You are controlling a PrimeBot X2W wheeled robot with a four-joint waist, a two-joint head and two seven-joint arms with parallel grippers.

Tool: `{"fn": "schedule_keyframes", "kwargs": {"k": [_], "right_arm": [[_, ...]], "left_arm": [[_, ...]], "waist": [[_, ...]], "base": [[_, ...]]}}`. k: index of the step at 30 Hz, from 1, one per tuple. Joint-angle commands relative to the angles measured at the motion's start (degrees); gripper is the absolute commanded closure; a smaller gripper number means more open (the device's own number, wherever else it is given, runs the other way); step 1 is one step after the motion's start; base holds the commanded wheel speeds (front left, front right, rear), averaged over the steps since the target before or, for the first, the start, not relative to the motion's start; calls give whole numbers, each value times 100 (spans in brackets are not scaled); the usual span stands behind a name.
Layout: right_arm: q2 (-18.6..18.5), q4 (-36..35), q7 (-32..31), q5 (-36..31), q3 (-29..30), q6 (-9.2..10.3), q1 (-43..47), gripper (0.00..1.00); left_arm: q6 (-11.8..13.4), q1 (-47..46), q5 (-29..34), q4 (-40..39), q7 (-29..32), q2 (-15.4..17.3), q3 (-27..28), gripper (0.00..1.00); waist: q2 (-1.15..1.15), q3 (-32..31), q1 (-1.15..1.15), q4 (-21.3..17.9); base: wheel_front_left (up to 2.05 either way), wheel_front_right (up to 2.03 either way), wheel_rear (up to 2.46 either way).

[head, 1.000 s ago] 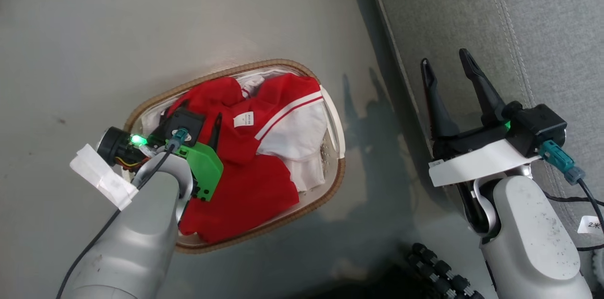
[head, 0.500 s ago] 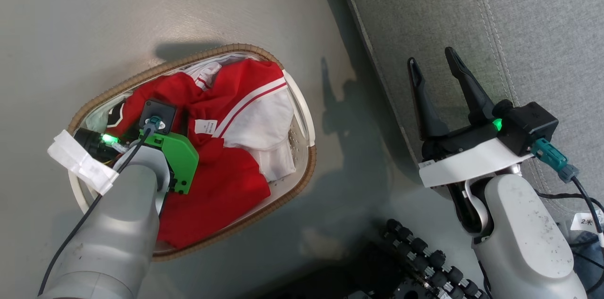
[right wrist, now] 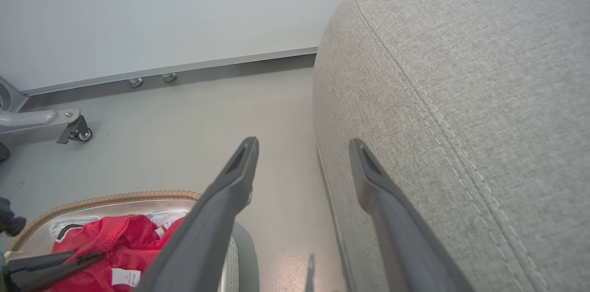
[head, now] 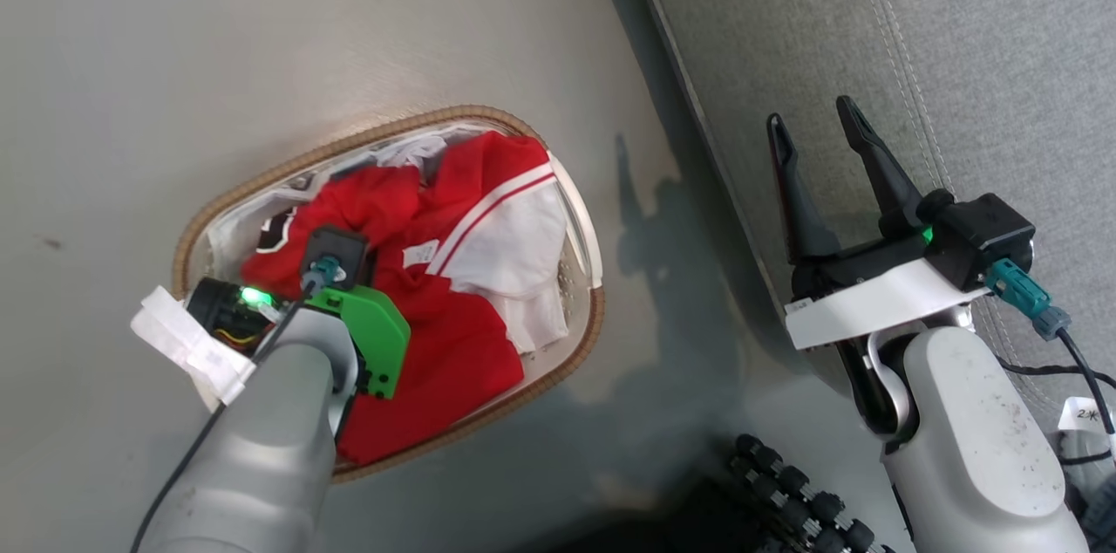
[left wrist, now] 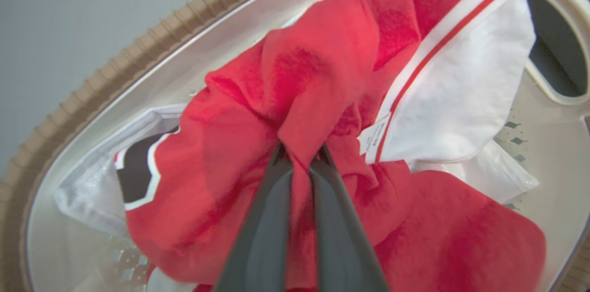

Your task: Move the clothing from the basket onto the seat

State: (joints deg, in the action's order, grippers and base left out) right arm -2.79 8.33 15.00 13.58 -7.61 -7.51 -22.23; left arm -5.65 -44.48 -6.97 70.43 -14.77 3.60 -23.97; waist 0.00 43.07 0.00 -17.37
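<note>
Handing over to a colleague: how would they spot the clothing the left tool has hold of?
Beside the grey sofa, on the floor, stands an oval basket with a brown rim. Inside it, the left tool is shut on a bunched-up fold of red shirt, pulled into a peak; the white panel with a red stripe beside it lies loose.

A smooth pale grey floor (head: 261, 30) with a dull sheen carries dark shadows (head: 689, 291). Far off, a plain pale wall (right wrist: 161, 6) meets a metal skirting strip (right wrist: 207, 65). A castor wheel (right wrist: 84, 135) stands at the far left.
</note>
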Motion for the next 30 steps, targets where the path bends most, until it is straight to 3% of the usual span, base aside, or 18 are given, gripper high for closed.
{"fn": "schedule_keyframes", "kwargs": {"k": [1, 17, 30], "right_arm": [[-19, 48, 28, -87, 58, 4, 96, 0], [-23, 340, 28, -708, 500, 4, 795, 0], [-21, 486, 28, -867, 776, 4, 1553, 0]], "left_arm": [[-38, 157, -49, -79, -48, -13, -20, 100], [-180, 1182, -170, -1738, -39, -66, -620, 100], [-189, 650, -597, -2359, -4, 204, -1392, 100]], "waist": [[0, -308, 0, 236], [0, -2071, 0, 1126], [0, -3446, 0, 1499]], "base": [[0, 0, 0], [0, 0, 0], [0, 0, 0]]}}
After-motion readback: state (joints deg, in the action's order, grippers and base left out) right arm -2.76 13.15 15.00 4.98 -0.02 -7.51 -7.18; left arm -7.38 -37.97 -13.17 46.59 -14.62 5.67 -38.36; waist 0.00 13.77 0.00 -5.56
